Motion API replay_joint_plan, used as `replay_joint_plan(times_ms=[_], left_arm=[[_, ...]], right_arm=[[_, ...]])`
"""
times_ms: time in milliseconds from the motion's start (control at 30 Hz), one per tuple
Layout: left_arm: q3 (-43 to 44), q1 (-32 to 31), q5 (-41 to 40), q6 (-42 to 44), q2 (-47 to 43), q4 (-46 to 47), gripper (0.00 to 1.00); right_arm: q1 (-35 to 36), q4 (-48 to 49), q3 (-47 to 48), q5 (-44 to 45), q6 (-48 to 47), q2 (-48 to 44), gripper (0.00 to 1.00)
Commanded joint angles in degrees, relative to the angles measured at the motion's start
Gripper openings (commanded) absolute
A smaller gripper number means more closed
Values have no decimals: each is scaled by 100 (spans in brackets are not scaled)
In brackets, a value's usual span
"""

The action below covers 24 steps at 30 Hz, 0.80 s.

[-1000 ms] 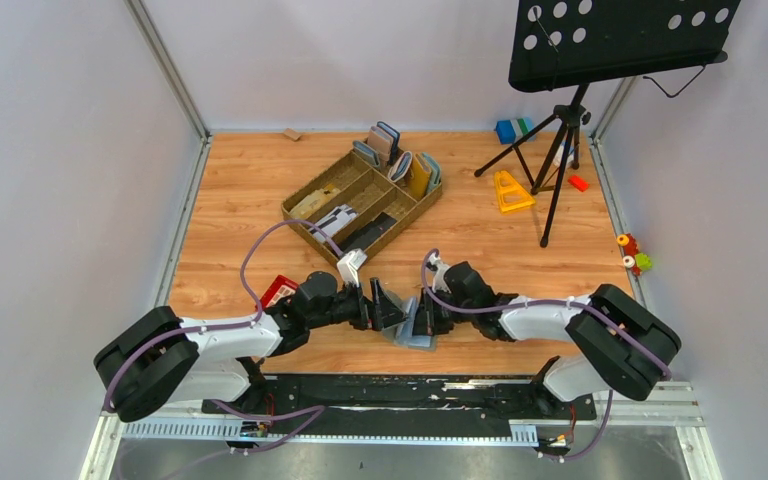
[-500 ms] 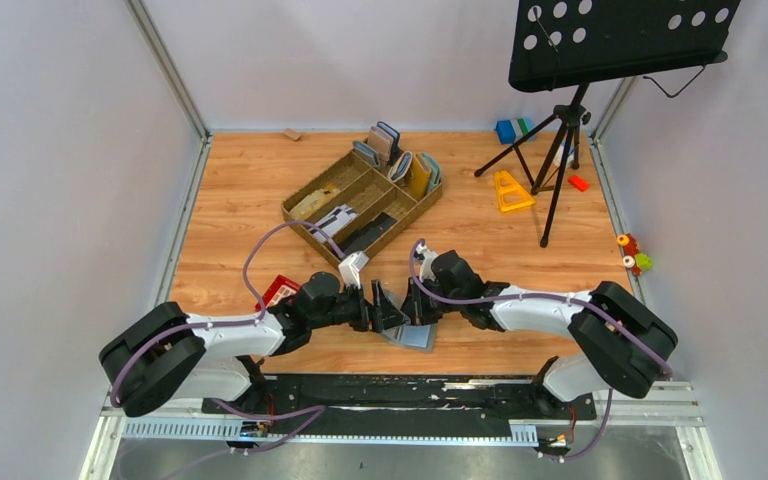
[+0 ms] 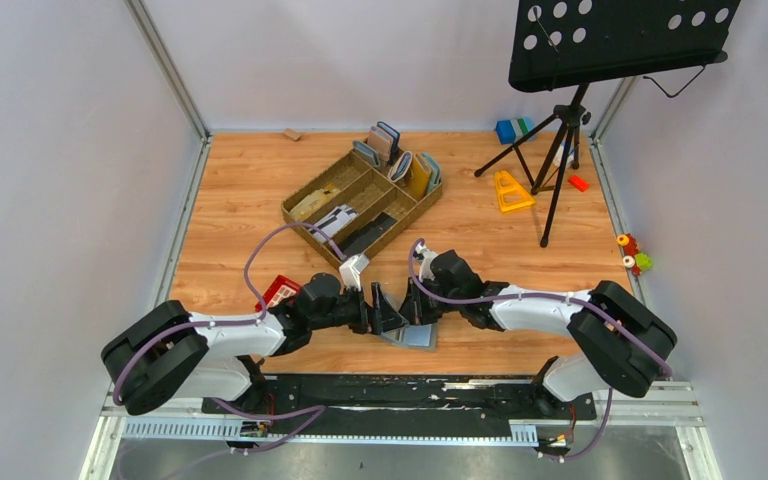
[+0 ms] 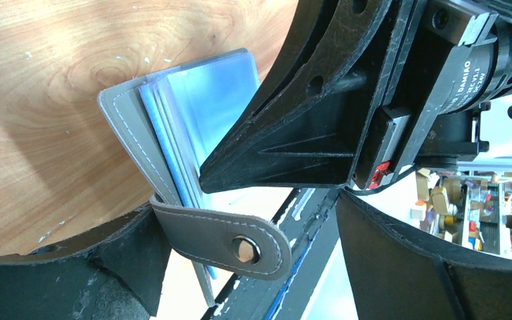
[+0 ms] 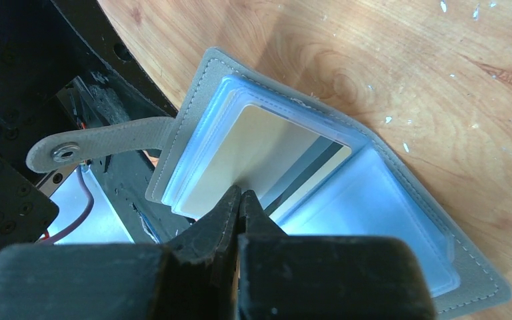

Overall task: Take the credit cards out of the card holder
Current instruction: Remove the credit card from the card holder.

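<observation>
Card holder [image 5: 387, 200] lies open on the table, touching the right pincer's [image 5: 241, 197] closed tips.

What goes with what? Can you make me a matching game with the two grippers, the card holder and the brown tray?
Things:
1. left gripper
2. right gripper
3. card holder
4. brown tray

States:
A. lying open on the table
B. jaws shut
C. has wallets standing in it
D. jaws wide apart

Pairs: 1-D, 2-B, 3-A, 4-C
</observation>
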Motion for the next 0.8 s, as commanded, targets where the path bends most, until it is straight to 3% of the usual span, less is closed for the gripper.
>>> replay_joint_plan(times_ms=[0, 533, 767], left_arm=[[-47, -1, 98, 121, 13, 234, 90], [13, -1, -130, 163, 150, -134, 66], [75, -1, -254, 165, 392, -206, 47]], right_arm=[[25, 234, 108, 102, -97, -208, 0], [-143, 161, -317, 389, 72, -702, 0], [-204, -144, -529, 590, 20, -1092, 0]])
